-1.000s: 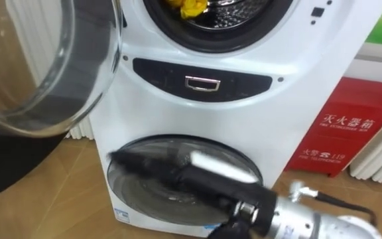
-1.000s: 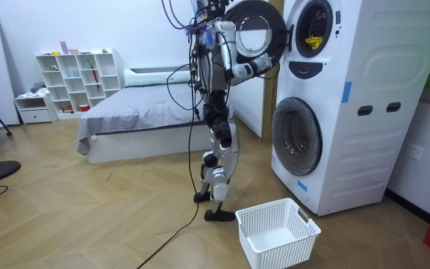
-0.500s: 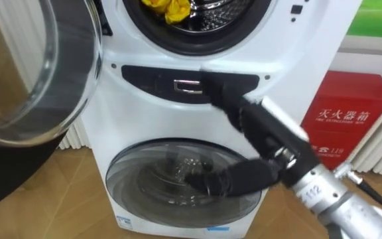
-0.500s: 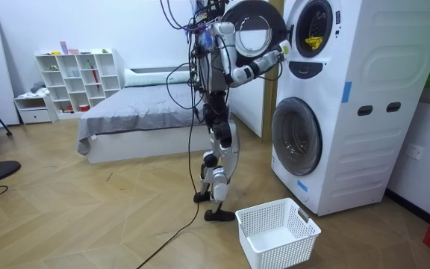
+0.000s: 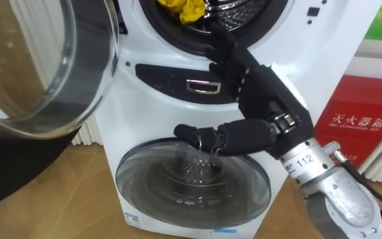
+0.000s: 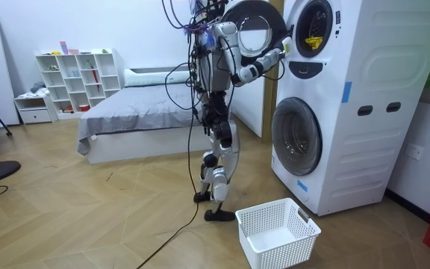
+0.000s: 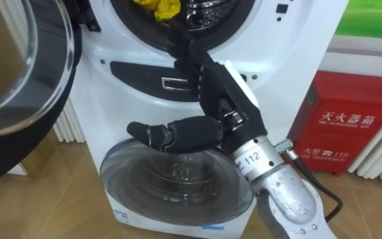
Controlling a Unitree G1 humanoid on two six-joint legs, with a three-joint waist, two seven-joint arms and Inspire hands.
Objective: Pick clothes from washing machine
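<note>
Reaching toward drum [image 5: 234, 8] with right hand [image 5: 262, 99] spread wide and empty, fingers straight, thumb out sideways. Locate yellow cloth [image 5: 184, 8] bunched inside drum, near hand but untouched. Expect light, soft, limp handling, with drape and likely snagging on perforated steel wall. Pinch a raised fold at middle of bunch, not a loose edge. Note glossy white washer [image 5: 144, 99], round glass door [image 5: 38, 60] open at left, domed glass lower door [image 5: 178, 192] closed.

Upper drum mouth [image 5: 244, 13] stands open, door [image 5: 38, 66] swung aside left.
</note>
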